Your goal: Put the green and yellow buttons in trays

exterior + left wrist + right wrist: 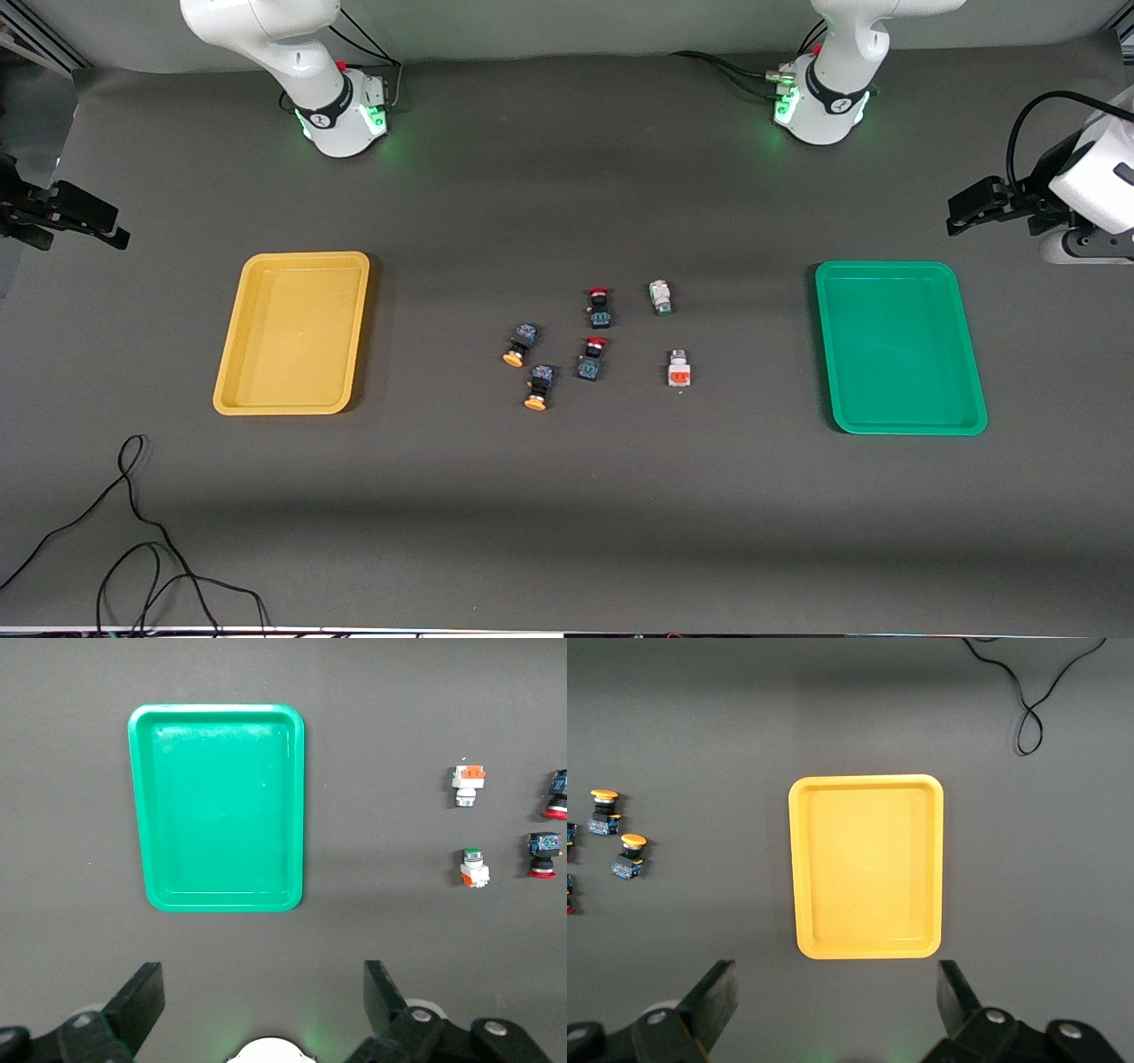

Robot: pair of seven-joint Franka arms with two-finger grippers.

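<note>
1. The six switches lay in a loose cluster at the middle of the front frame on the dark surface [567, 496], between the yellow tray [232, 390] toward the right arm's end and the green tray [833, 354] toward the left arm's end; both trays held nothing.
2. The right gripper [93, 226] hung at the left edge of the front frame, over bare surface just off the yellow tray. In the right wrist view its fingers [713, 997] stood spread wide and held nothing.
3. The left gripper [970, 208] hung at the right edge of the front frame, over bare surface beside the green tray. In the left wrist view its fingers [142, 997] stood spread wide too, and held nothing.
4. The two yellow-capped switches [521, 344] [539, 387] lay on the cluster's side toward the yellow tray, so the right arm looked the nearer one for them. Each lay on its side, long axis running roughly up and down the front frame, cap toward the camera.
5. The green-faced switch [660, 297] and the orange-faced switch [679, 369] lay on the side toward the green tray, closer to the left arm.
6. Two red-capped switches [599, 307] [592, 358] lay between those pairs, close to the yellow-capped ones, so a reach from either end would likely need to skirt them.
</note>
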